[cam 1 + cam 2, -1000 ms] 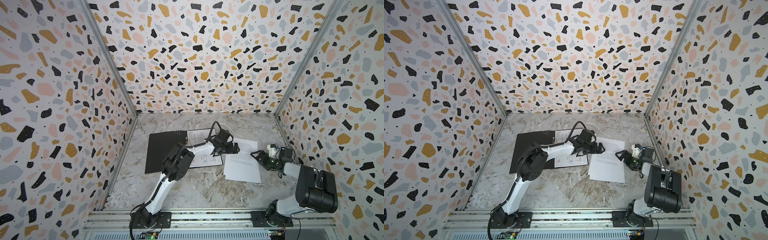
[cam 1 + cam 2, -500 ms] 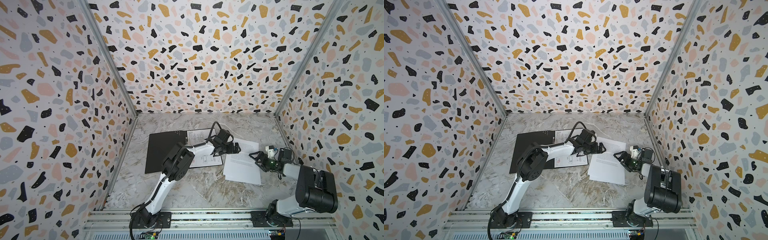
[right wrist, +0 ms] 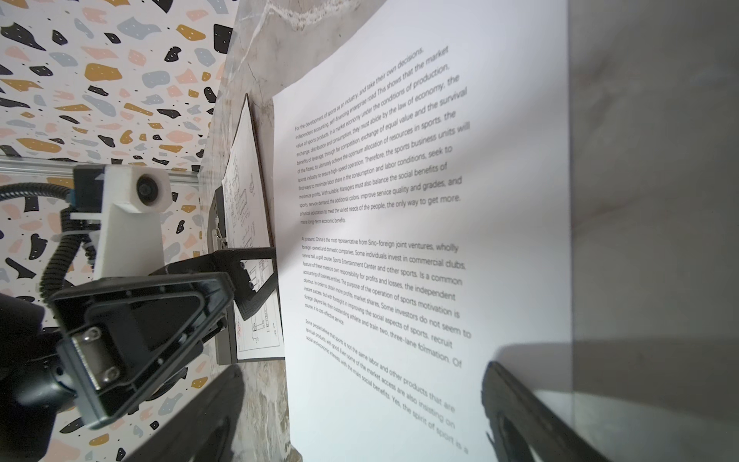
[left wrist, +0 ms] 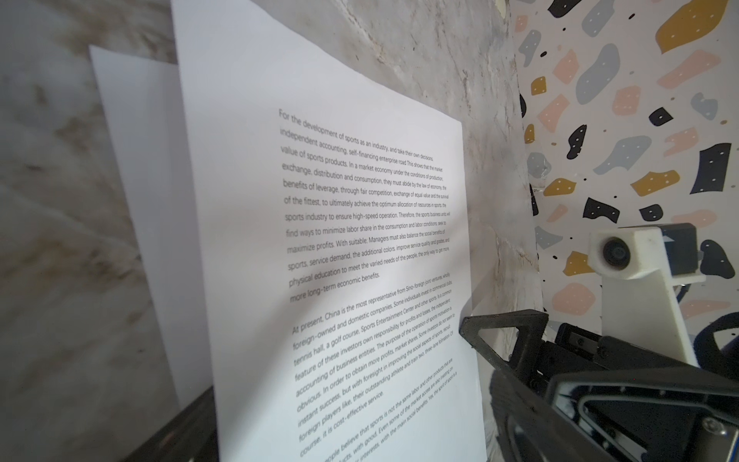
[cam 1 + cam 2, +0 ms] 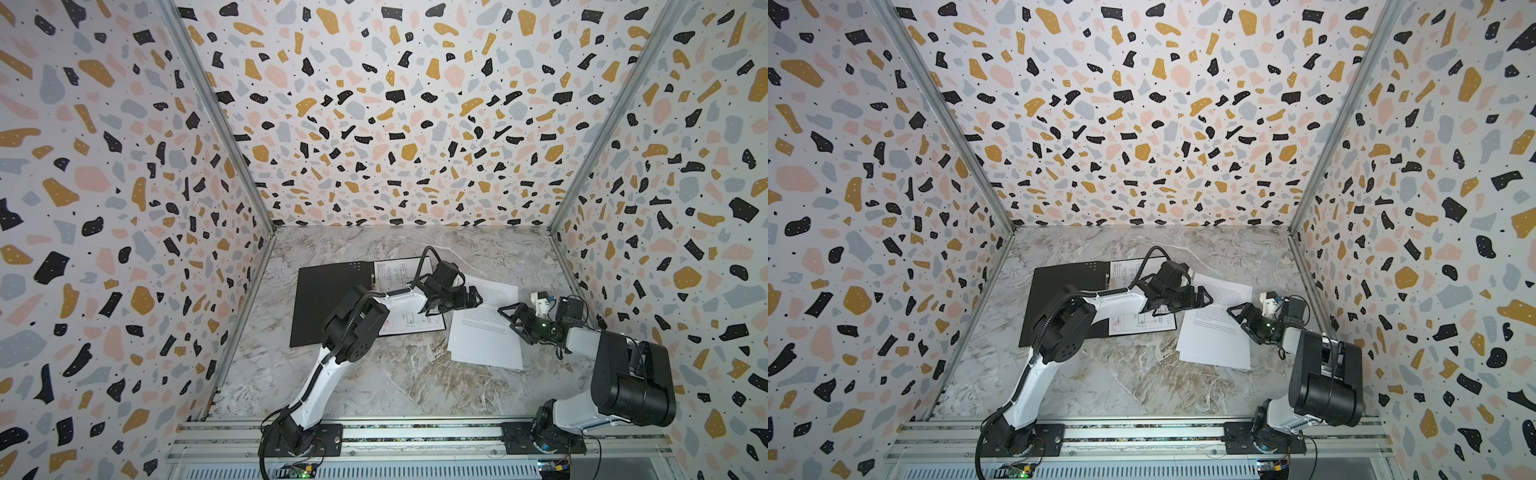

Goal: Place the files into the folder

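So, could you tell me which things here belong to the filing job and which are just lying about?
Job: folder, diagram sheet, text sheet, plain sheet beneath it.
Just surroundings: table, walls, rail.

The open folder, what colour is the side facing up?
The folder shows plain black on its upward side, clearest in a top view.

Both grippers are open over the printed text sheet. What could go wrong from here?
The text sheet lies flat on the table, so the left gripper or right gripper might crumple it rather than pinch it. Another white sheet lies offset beneath and could get dragged or left behind. The grippers face each other closely and might collide.
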### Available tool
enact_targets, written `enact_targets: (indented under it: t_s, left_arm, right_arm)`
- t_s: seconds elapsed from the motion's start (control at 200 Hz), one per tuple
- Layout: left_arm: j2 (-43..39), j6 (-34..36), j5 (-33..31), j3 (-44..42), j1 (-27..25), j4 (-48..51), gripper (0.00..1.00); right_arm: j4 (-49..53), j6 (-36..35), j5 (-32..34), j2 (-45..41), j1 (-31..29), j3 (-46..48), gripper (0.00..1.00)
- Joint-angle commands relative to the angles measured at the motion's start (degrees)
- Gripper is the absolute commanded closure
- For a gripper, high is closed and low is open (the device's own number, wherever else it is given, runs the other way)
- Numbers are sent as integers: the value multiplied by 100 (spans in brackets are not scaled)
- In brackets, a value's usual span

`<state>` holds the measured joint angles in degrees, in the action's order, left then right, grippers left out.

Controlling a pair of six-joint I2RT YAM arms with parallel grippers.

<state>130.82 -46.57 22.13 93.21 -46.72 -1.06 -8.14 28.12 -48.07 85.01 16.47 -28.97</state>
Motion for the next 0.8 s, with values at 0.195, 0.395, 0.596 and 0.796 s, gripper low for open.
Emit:
enact_targets:
  t_s: [0.195, 0.395, 0.596, 0.796]
  left_arm:
    - [-403, -98, 64, -310, -21, -321, 23]
    - [-561, -68, -39, -365, 27, -319, 54]
    - [-752, 101, -134, -380, 99, -145, 79]
    - [-1025, 160, -183, -640, 276, -214, 95]
  right_arm:
    - [303, -100, 277, 33, -38, 162, 6]
    - [444, -128, 360, -78, -107, 118, 7]
    - [517, -61, 471, -252, -239, 68, 6]
    - [559, 107, 527, -394, -487, -111, 6]
